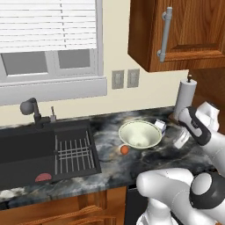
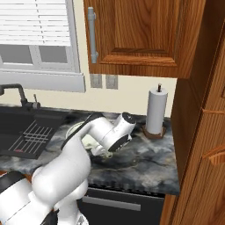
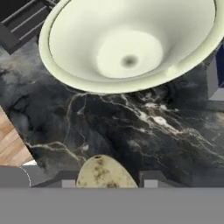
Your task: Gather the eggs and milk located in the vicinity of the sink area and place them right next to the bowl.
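Speckled egg (image 3: 105,174) held near the bowl (image 1: 139,134)
The jaws are clamped on the pale speckled egg above the marble table (image 3: 131,131). An orange-brown egg (image 1: 125,150) lies just beside the bowl, and the milk carton (image 1: 161,126) stands at its far rim.

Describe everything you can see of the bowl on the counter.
The bowl is large, round and pale greenish-white, smooth and plain, with a wide rim and a deep rounded hollow. It stands upright and empty on the dark marbled counter, right of the sink. An egg lies close by its front, and the milk sits behind its right side.
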Available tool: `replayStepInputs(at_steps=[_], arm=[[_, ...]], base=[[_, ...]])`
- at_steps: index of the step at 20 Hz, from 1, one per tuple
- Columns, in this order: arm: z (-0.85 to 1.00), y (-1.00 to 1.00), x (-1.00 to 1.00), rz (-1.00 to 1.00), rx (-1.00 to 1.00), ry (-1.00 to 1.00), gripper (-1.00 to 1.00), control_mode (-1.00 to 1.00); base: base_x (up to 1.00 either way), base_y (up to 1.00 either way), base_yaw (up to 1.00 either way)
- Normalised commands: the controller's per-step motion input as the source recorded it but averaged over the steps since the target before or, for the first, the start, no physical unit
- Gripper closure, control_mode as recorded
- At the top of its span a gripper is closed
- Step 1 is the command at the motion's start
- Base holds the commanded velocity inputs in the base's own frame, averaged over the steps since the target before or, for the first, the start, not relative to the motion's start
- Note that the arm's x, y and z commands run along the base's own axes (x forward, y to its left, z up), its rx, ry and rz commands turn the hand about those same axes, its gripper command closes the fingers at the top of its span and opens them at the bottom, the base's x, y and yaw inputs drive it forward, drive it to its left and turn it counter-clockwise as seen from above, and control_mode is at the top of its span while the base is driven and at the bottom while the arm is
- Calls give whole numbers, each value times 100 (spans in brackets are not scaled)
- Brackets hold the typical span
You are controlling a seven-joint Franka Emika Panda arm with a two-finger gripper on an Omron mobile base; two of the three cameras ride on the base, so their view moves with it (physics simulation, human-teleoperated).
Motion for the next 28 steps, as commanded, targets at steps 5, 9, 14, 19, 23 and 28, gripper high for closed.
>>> replayStepInputs(at_steps=[5, 9, 14, 19, 23, 28], arm=[[-9, -2, 15, 11, 5, -20, 100, -100], [-2, 0, 2, 0, 1, -11, 100, -100], [-3, 7, 2, 0, 0, -1, 100, -100], [-25, 19, 16, 0, 0, 0, 100, -100], [-32, 22, 8, 0, 0, 0, 100, -100], [-38, 8, 0, 0, 0, -3, 100, -100]], base=[[0, 0, 0], [0, 0, 0], [0, 0, 0], [0, 0, 0], [0, 0, 0], [0, 0, 0]])
